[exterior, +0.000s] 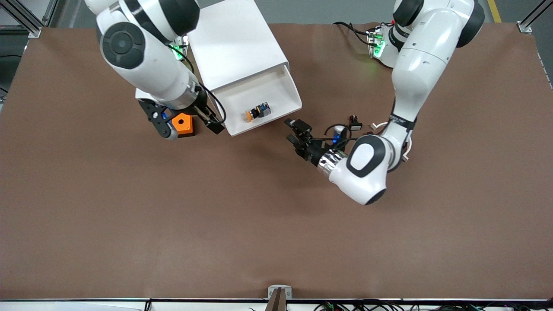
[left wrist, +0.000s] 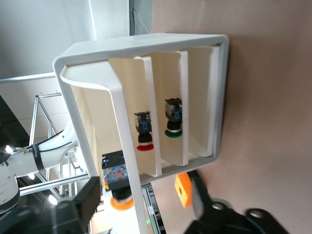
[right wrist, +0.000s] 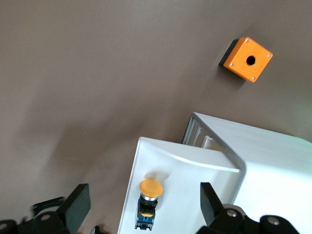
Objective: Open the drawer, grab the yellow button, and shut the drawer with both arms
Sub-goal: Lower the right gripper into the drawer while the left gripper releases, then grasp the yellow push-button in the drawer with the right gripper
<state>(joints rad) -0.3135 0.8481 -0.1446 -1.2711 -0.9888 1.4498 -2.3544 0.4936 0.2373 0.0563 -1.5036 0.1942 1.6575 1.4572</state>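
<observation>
The left pincer [exterior: 293, 131] is the nearest to the front camera of all. It hangs well above the brown table [exterior: 173, 224], just beside the front edge of the drawer [exterior: 276, 84], and its fingers stand apart with nothing between them. The left arm [exterior: 406, 86] reaches there from its base at its own end of the table.

A little farther, the drawer is pulled out of the white cabinet [exterior: 235, 41]. The button [exterior: 258, 111] lies on its side in the drawer, near the front edge, with the orange-yellow cap toward the right arm's end. In the left wrist view, a red-capped button [left wrist: 143, 134] and a green-capped button [left wrist: 173, 118] sit in lower drawers.

Beside the drawer, toward the right arm's end, the right pincer [exterior: 190, 126] hangs released, its fingers wide apart, over the orange cube [exterior: 183, 125] that lies on the table. The right arm [exterior: 142, 56] is moving
</observation>
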